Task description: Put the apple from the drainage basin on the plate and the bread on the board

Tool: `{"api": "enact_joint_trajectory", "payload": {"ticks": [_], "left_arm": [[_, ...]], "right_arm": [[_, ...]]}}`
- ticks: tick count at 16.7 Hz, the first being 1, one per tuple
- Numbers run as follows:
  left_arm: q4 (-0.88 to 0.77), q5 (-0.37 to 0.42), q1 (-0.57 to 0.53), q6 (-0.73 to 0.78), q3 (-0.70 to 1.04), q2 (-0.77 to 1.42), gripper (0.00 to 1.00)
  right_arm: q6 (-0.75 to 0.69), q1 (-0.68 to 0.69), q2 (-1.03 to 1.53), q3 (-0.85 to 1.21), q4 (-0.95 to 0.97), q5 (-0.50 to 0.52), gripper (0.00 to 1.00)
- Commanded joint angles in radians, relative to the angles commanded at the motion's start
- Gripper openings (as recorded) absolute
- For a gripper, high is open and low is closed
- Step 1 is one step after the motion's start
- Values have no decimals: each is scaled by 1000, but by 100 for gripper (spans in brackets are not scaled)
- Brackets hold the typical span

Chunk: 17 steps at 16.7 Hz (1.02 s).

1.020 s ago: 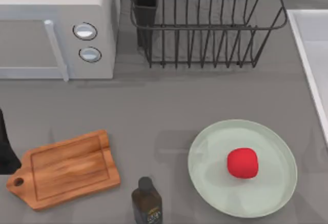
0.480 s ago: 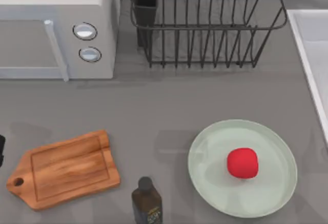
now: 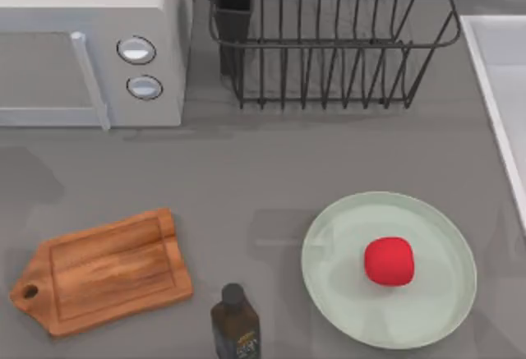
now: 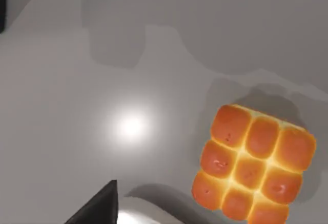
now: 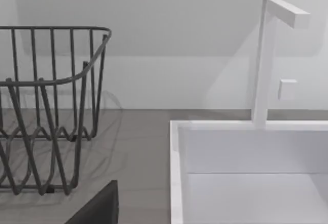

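While the apple point(image 3: 389, 260) sits on the plate point(image 3: 329, 248), gripper states stay unclear.

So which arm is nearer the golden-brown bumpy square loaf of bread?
Left. Its wrist camera looks down on the bread close below; the right wrist camera faces the wire rack and white sink.
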Motion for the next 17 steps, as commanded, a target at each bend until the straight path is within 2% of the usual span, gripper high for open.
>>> {"api": "enact_joint_trajectory", "payload": {"ticks": [4, 7, 14, 17], "left_arm": [[-158, 0, 53, 217, 177, 279, 100], [-230, -1, 76, 314, 253, 390, 100], [-240, -2, 77, 335, 264, 414, 100], [-171, -2, 79, 335, 225, 449, 100]], "right_arm": [[0, 0, 0, 0, 0, 0, 100], [0, 0, 0, 0, 0, 0, 100], [0, 0, 0, 0, 0, 0, 100], [0, 0, 0, 0, 0, 0, 100]]}}
